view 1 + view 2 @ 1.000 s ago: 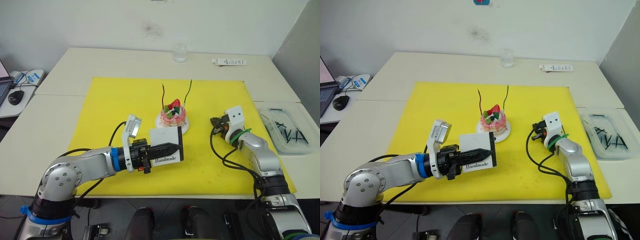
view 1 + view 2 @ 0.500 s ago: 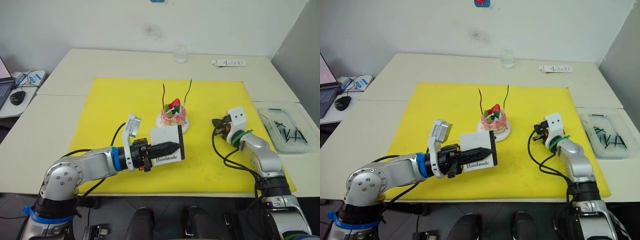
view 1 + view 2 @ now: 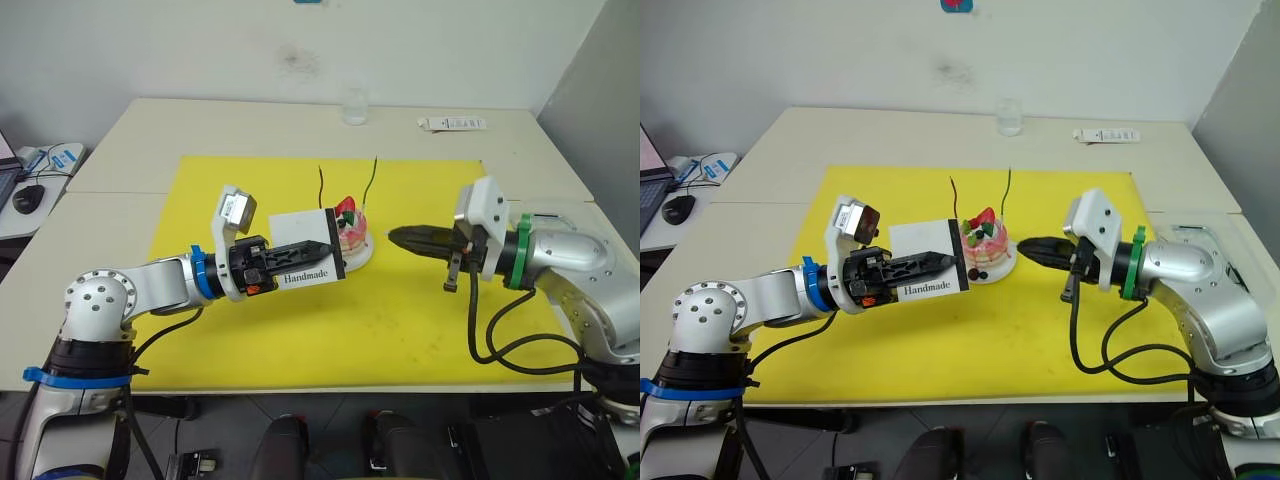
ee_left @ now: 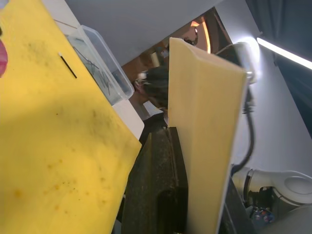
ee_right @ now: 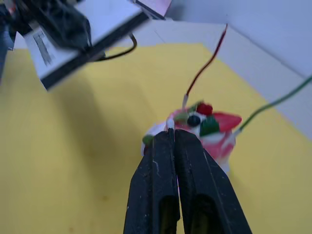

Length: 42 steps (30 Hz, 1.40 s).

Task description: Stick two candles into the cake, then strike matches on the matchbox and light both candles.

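we hold the matchbox (image 3: 304, 252) clamped in our left gripper (image 3: 318, 246); right gripper (image 3: 1032, 247), fingers pressed together, points at the cake (image 3: 983, 242). swinging closer may topple both candles (image 3: 980, 197).

The matchbox (image 3: 304, 267) looks like matt white card with dark edges. The yellow mat (image 3: 400, 310) is matt and faintly speckled. The table (image 3: 200, 120) has a smooth cream finish. The bin (image 4: 105, 63) is clear glossy plastic, and the cake (image 5: 204, 127) looks glossy.

Cake (image 3: 352, 232) partly behind matchbox (image 3: 305, 257); tray (image 3: 590, 218) contents hidden.
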{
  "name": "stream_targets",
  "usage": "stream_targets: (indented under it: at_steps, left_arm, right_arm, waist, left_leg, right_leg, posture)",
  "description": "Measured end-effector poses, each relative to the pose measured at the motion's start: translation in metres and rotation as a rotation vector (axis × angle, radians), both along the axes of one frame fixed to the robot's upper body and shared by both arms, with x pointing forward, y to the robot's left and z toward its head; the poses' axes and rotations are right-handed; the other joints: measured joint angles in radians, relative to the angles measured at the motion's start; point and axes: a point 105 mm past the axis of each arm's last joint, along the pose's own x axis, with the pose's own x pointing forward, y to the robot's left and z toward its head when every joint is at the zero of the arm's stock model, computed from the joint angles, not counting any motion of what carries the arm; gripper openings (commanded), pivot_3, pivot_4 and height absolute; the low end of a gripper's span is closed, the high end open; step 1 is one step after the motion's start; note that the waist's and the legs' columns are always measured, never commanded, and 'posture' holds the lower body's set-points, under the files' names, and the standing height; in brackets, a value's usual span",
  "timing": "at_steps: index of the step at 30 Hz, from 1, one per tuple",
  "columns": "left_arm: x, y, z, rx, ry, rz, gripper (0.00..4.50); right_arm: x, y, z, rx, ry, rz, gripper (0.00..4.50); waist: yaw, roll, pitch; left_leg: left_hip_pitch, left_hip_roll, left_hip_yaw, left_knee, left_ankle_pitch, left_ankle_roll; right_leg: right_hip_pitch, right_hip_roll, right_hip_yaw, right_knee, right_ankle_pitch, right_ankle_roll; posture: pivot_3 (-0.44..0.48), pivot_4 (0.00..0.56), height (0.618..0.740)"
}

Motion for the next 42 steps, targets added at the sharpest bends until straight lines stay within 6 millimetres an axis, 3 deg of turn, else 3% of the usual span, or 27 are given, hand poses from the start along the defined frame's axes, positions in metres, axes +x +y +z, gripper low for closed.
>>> stream_targets:
  at_steps: [7,22,27,42]
  left_arm:
    - [0.008,-0.007,-0.001,0.026,-0.033,0.026,0.0]
    - [0.019,-0.005,-0.008,0.065,-0.068,0.093,0.0]
    - [0.018,-0.006,-0.009,0.054,-0.073,0.085,0.0]
    - [0.018,-0.007,-0.01,0.055,-0.073,0.087,0.0]
  right_arm:
    - [0.003,0.015,-0.008,-0.104,-0.055,-0.009,0.16]
    - [0.002,0.025,0.006,-0.087,-0.118,0.018,0.16]
    - [0.004,0.034,0.0,-0.096,-0.129,0.019,0.16]
    - [0.013,0.036,-0.001,-0.114,-0.169,-0.009,0.16]
  waist:
    - [0.001,0.0,0.0]
    - [0.001,0.0,0.0]
    - [0.0,0.0,0.0]
    - [0.0,0.0,0.0]
  left_leg:
    - [-0.002,-0.001,0.001,0.0,0.0,0.0]
    - [-0.001,0.0,0.001,0.0,0.0,0.0]
    - [-0.001,0.0,0.0,0.0,0.0,0.0]
    - [-0.001,0.0,0.0,0.0,0.0,0.0]
  right_leg:
    - [0.0,-0.001,0.0,-0.002,0.0,0.0]
    - [0.0,-0.001,0.0,-0.001,0.0,0.0]
    - [0.0,-0.001,0.0,0.0,0.0,0.0]
    - [0.0,-0.001,0.0,0.0,0.0,0.0]
  posture:
    - [0.0,0.15,0.74]
    - [0.0,0.15,0.74]
    - [0.0,0.15,0.74]
    - [0.0,0.15,0.74]
